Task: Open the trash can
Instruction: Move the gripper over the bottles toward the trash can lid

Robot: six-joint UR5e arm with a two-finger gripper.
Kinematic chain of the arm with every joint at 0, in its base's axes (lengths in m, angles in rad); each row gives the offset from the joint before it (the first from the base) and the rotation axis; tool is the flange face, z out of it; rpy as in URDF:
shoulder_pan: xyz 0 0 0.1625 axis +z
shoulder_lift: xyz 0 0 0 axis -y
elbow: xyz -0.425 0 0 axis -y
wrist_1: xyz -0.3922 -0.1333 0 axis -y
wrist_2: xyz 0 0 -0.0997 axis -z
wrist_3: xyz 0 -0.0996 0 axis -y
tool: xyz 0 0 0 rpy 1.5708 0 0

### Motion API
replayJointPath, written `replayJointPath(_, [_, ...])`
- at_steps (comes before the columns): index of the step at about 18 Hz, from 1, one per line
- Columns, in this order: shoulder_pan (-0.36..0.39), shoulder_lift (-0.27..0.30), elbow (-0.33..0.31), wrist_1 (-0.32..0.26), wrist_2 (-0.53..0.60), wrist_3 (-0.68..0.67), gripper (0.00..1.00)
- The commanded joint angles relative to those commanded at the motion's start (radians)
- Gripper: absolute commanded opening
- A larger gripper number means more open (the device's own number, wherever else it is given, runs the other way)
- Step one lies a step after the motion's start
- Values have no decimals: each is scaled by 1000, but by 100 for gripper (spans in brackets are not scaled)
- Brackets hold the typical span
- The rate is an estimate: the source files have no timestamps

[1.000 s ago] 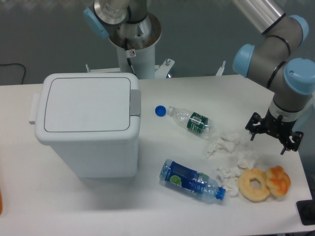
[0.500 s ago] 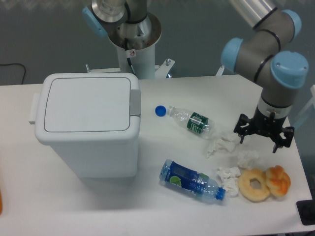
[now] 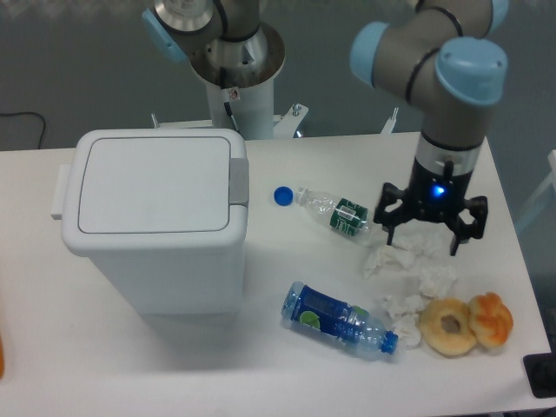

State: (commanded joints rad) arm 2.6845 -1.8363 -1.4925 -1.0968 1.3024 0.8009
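Pincer: the pincer (image 3: pixel 432 230) is seen with its fingers spread apart and nothing held between them, hanging over the crumpled tissues (image 3: pixel 408 265) on the right of the surface (image 3: pixel 130 356).
Change: over the last second the pincer has been carried leftward from the far right edge, and the arm (image 3: pixel 452 95) has been swung in over the surface; the lid is unchanged.
Near items: a blue-labelled bottle (image 3: pixel 339 319) is laid on its side at the near centre; a ring doughnut (image 3: pixel 450 326) and a glazed pastry (image 3: pixel 491 318) are set touching each other at the near right.
Middle items: a green-labelled bottle (image 3: pixel 334 211) is laid just left of the pincer, with a blue cap (image 3: pixel 282 195) beside its neck.
Task object: the trash can (image 3: pixel 156 221) is placed on the left of the surface, well apart from the pincer, its flat lid shut.
Button: the grey push-button strip (image 3: pixel 239 181) is found on the right edge of the lid, facing the arm.
Meaning: an approach toward the button is judged to be under way; no contact has been made yet.
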Motion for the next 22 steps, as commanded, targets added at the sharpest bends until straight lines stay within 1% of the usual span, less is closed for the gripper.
replayJointPath(1, [-3, 17, -5, -6, -14, -18, 100])
replayJointPath(2, [-3, 31, -8, -18, -25, -32, 96])
replayJointPath(3, [-3, 41, -8, -35, -37, -58, 86])
replayJointPath(5, [0, 58, -8, -60, -75, -123, 58])
replayJointPath(6, [-2, 68, -8, -67, -87, -141, 42])
replayJointPath(7, [-3, 80, -8, -80, -92, -146, 33])
replayJointPath(8, [-14, 97, -8, -92, -98, -147, 19])
replayJointPath(9, [-28, 113, -9, -100, -107, -147, 7])
replayJointPath(12, [-49, 157, -12, -129, -172, -182, 0])
replayJointPath(14, [-67, 184, -14, -141, -201, -259, 0])
replayJointPath(15, [-78, 199, -26, -140, -203, -294, 0])
replayJointPath(17, [-104, 229, -44, -141, -209, -322, 0])
replayJointPath(20, [-120, 284, -112, -144, -221, -322, 0])
replayJointPath(22, [-123, 301, -144, -141, -221, -318, 0])
